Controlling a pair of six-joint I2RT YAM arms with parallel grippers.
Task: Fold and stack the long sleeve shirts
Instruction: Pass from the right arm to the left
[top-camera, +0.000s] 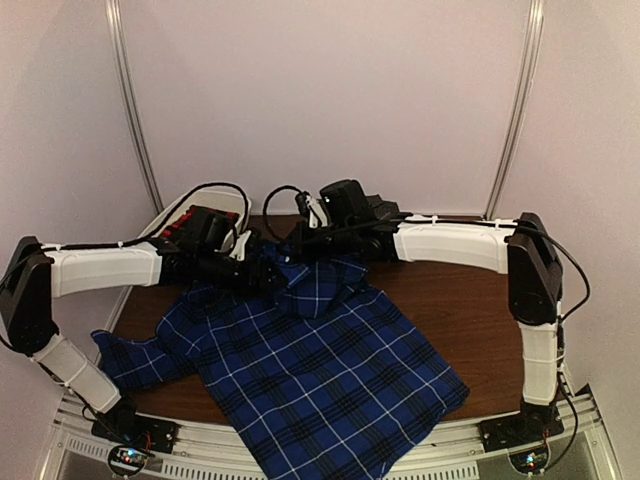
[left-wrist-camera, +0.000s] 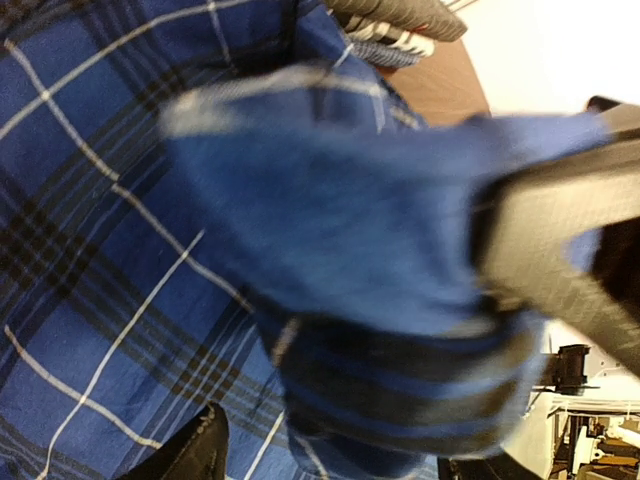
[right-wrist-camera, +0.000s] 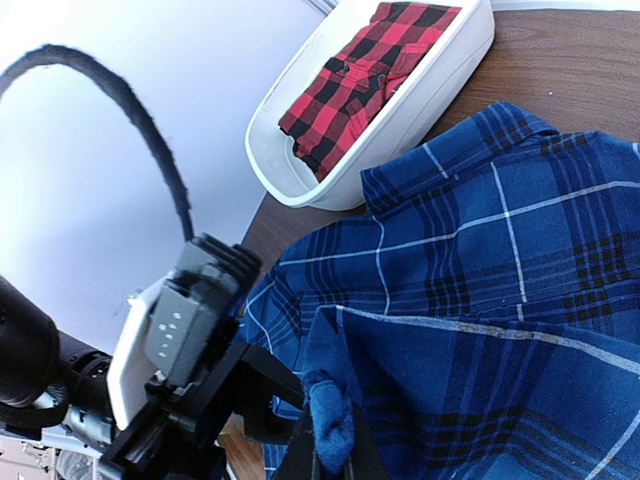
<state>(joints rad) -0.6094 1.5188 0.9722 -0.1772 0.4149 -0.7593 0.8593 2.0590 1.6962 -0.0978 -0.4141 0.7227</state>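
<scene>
The blue-and-black plaid shirt (top-camera: 330, 370) lies spread on the table and hangs over its near edge. My right gripper (right-wrist-camera: 330, 455) is shut on a pinched fold of it near the collar, at the far side (top-camera: 300, 245). My left gripper (top-camera: 265, 277) is right beside it. Its fingers (left-wrist-camera: 190, 455) stand wide apart, with a bulging fold of the blue shirt (left-wrist-camera: 380, 380) between them. The red-and-black plaid shirt (right-wrist-camera: 360, 70) lies in the white tub. A grey striped cloth (left-wrist-camera: 395, 22) shows at the top edge of the left wrist view.
The white tub (top-camera: 168, 215) stands at the back left corner, just behind my left gripper; it also shows in the right wrist view (right-wrist-camera: 400, 120). Brown table (top-camera: 470, 300) shows to the right of the shirt. Walls close the back and sides.
</scene>
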